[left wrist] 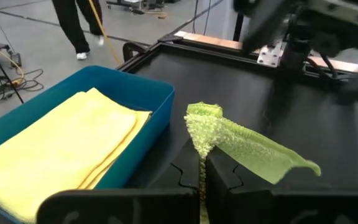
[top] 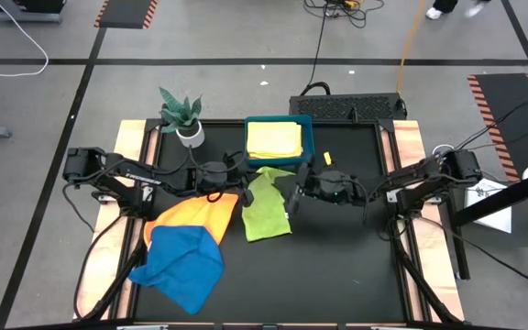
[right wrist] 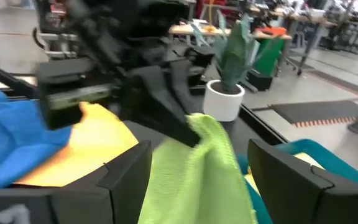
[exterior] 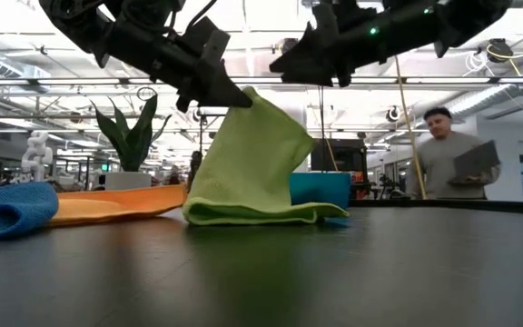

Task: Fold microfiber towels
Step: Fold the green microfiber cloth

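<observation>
The left gripper (left wrist: 202, 177) pinches one corner of a lime green microfiber towel (top: 268, 203), lifting it off the black table (top: 337, 266) while the rest trails on the surface. The right gripper (right wrist: 194, 171) hangs just beside it with fingers spread wide, holding nothing. Four towels are visible: the green one, an orange towel (top: 195, 214), a blue towel (top: 183, 262) overlapping it, and a folded yellow towel (top: 274, 139) inside the rigid teal tray (top: 306, 145). A potted plant (top: 182, 115) stands near the tray. No writing is readable. A person (exterior: 450, 159), partly cut off, stands beyond the table.
</observation>
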Controlling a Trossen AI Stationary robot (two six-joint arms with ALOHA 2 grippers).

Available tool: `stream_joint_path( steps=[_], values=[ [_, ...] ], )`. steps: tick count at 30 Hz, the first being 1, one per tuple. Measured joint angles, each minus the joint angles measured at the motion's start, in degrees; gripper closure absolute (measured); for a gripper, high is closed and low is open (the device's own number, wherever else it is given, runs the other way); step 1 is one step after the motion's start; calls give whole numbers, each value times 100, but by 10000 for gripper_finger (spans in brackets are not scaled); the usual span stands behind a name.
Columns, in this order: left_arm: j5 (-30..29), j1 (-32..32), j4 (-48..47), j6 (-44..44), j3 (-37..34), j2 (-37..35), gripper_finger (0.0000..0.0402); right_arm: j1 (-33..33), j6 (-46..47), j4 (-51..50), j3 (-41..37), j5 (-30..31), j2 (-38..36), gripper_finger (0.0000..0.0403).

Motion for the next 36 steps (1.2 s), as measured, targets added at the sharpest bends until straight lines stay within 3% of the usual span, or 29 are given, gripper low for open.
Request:
stream_joint_path(
  steps=[6,12,24,36],
  values=[
    [34,-75,255,73,0,0,399,-355,291,-76,82,-738,36,144],
    [34,-78,374,109,2,0,399,-485,290,-143,287,-1060,342,144],
    [40,-221,395,281,2,0,398,-700,438,-1103,381,-1013,575,150],
    [41,-266,313,313,9,-135,399,-687,844,-2340,381,-861,570,222]
  ],
)
